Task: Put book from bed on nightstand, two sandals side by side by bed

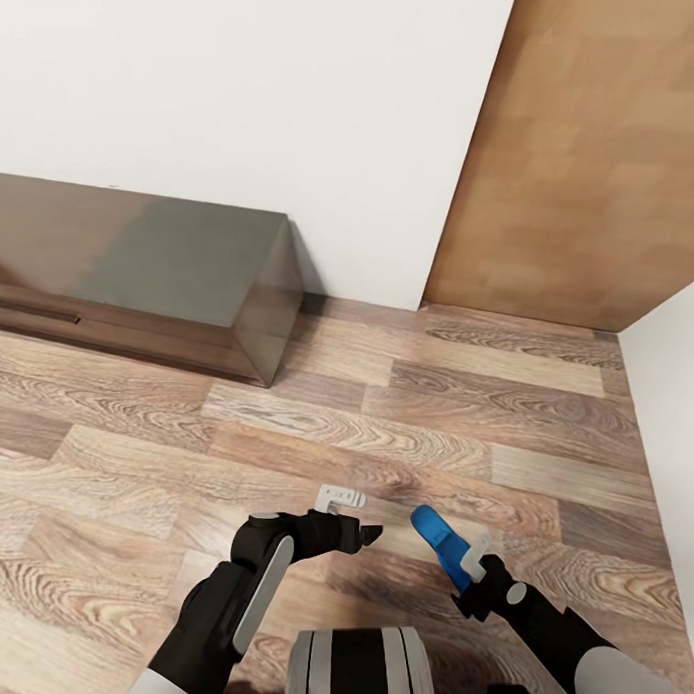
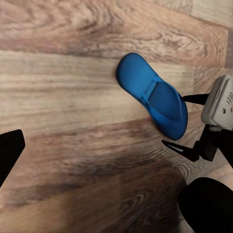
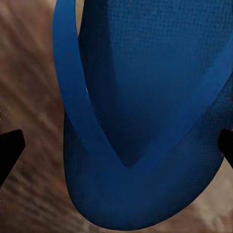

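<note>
1 blue sandal lies between my right gripper's open fingers, low in the head view and right of centre, on the wood-plank floor. The claw is open around the sandal's near end, and the sole's long axis runs away from it toward the upper left of the frame, the free heel end pointing at the middle of the floor. In the right wrist view the sandal sits between the 2 dark fingertips. My left gripper hangs just left of the sandal, carrying nothing; I cannot tell how far its claw is spread. From the left wrist view the sandal lies diagonally, with the right gripper at its lower right end. A dark-brown cabinet stands along the white wall at upper left, a wooden door at upper right. The right arm is plainly nearer for picking it up.
</note>
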